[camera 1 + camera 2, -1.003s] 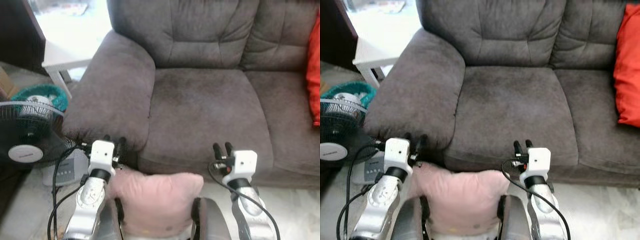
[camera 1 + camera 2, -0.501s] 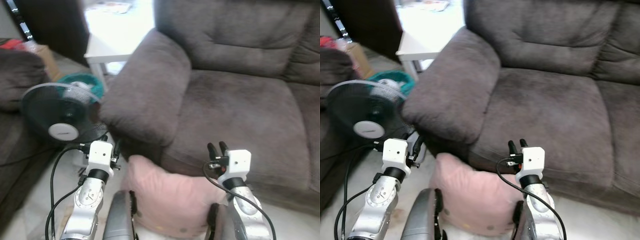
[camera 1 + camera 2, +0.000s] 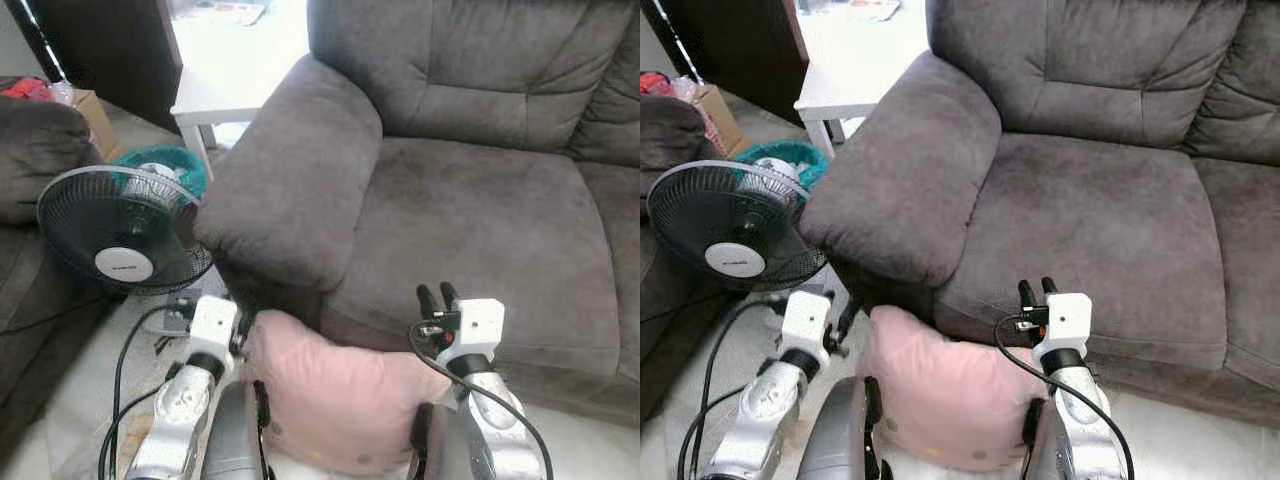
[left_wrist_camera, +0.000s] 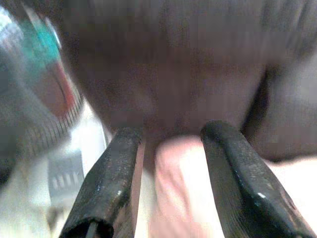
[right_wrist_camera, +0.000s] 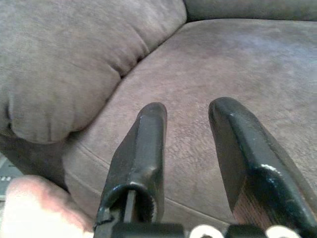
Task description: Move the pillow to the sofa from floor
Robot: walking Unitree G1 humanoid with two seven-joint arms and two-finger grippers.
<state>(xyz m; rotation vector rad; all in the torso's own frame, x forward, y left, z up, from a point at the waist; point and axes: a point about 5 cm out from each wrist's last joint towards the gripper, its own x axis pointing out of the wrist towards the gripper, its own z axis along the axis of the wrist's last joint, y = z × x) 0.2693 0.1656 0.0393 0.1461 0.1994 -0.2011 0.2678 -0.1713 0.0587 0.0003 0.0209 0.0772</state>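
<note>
The pink pillow point(image 3: 330, 395) sits low in front of the grey sofa point(image 3: 480, 220), wedged between my two forearms below the armrest point(image 3: 290, 180). My left gripper point(image 3: 241, 334) is at the pillow's left corner. In the blurred left wrist view the left gripper point(image 4: 171, 134) is open, and the pillow point(image 4: 181, 193) shows beyond the gap between its fingers. My right gripper point(image 3: 435, 297) stands at the pillow's right side, pointing up toward the seat cushion. It is open point(image 5: 188, 106) and holds nothing. A pillow corner point(image 5: 34, 203) shows in the right wrist view.
A black floor fan point(image 3: 120, 235) stands on the left with its cable on the pale floor. Behind it are a teal basket point(image 3: 165, 165) and a white side table point(image 3: 215, 90). A dark cabinet point(image 3: 110, 50) is at the back left, and another dark seat point(image 3: 35, 140) at the far left.
The camera has swung left, bringing the fan and armrest further into view. My left gripper has dropped and moved in against the pillow's left corner. The right gripper has hardly moved.
</note>
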